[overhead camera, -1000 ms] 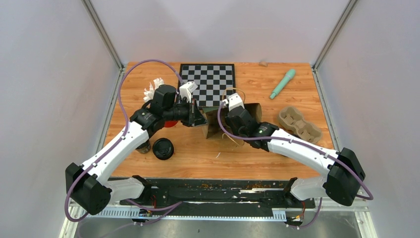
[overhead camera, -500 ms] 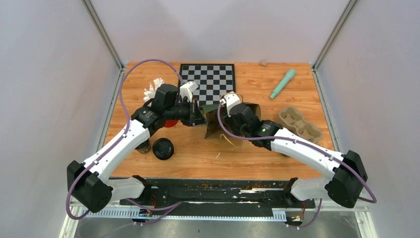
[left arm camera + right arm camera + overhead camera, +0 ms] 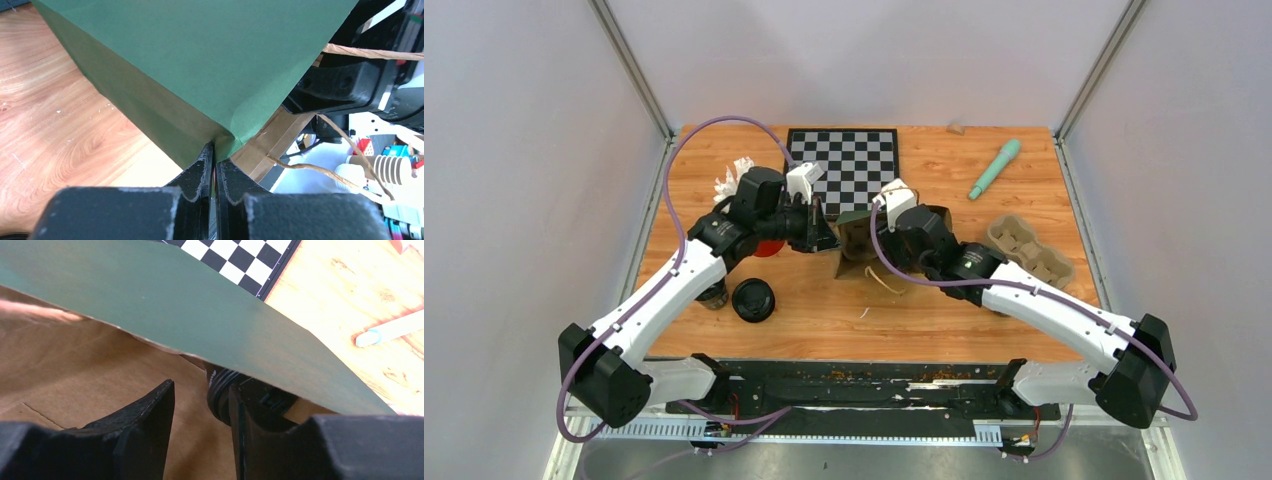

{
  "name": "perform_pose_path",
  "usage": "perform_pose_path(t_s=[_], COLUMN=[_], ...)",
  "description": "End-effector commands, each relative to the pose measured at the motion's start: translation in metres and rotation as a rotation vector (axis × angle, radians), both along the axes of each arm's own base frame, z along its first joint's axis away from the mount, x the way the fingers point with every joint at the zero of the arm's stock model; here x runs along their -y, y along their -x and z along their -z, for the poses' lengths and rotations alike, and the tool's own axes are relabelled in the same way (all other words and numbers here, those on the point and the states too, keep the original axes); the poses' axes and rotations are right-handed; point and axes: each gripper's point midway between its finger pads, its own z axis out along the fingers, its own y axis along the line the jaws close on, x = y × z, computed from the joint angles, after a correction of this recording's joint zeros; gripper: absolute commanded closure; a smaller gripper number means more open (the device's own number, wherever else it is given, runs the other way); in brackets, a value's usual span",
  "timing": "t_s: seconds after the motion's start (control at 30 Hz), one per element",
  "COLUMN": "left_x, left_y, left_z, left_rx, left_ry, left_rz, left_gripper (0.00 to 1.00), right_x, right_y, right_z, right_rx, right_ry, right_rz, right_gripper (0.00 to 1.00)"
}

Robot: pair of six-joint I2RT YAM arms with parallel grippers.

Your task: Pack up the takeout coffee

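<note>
Moved: right tool [image 3: 200,390] higher in paper bag [image 3: 854,250] mouth, jaws apart, nothing held
Left tool [image 3: 215,155]: clamped on bag rim
Coffee cup [image 3: 753,299]: on bench [image 3: 824,310], left of bag, nearer left arm [image 3: 664,290]

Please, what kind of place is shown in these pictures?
Most likely a robot test cell in a lab, not a café: a wooden table closed in by plain grey panels, a checkerboard of the calibration kind, and a left arm and right arm bolted at its near edge.
</note>
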Motion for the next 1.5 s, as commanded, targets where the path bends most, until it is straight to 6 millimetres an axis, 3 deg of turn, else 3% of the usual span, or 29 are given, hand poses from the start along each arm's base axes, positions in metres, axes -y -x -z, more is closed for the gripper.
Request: perform_pose_path(t_s=[0.0, 0.37, 0.6, 0.8, 0.93, 1.47], left_x=[0.001, 0.008, 0.01, 0.01, 0.011, 0.012], left_y=[-0.001, 0.004, 0.005, 0.008, 0.008, 0.007], left_z=[-0.01, -0.003, -0.002, 0.001, 0.002, 0.002], left_rx=[0.019, -0.091, -0.111, -0.132, -0.134, -0.13], left_ry=[0.009, 0.039, 0.047, 0.053, 0.056, 0.057], left_rz=[-0.003, -0.03, -0.032, -0.029, -0.028, -0.022], left_gripper=[0.91, 0.81, 0.83, 0.86, 0.87, 0.87], right_x=[0.006, 0.015, 0.003, 0.01, 0.009, 0.001], right_y=[-0.004, -0.008, -0.016, -0.023, -0.025, -0.028], right_z=[-0.006, 0.021, 0.029, 0.039, 0.043, 0.036], right_rx=[0.036, 0.029, 0.052, 0.061, 0.06, 0.089], right_ry=[-0.047, -0.012, -0.059, -0.029, -0.042, -0.053], right_rz=[0.077, 0.168, 0.167, 0.239, 0.254, 0.207], right_gripper=[0.49, 0.38, 0.36, 0.36, 0.4, 0.75])
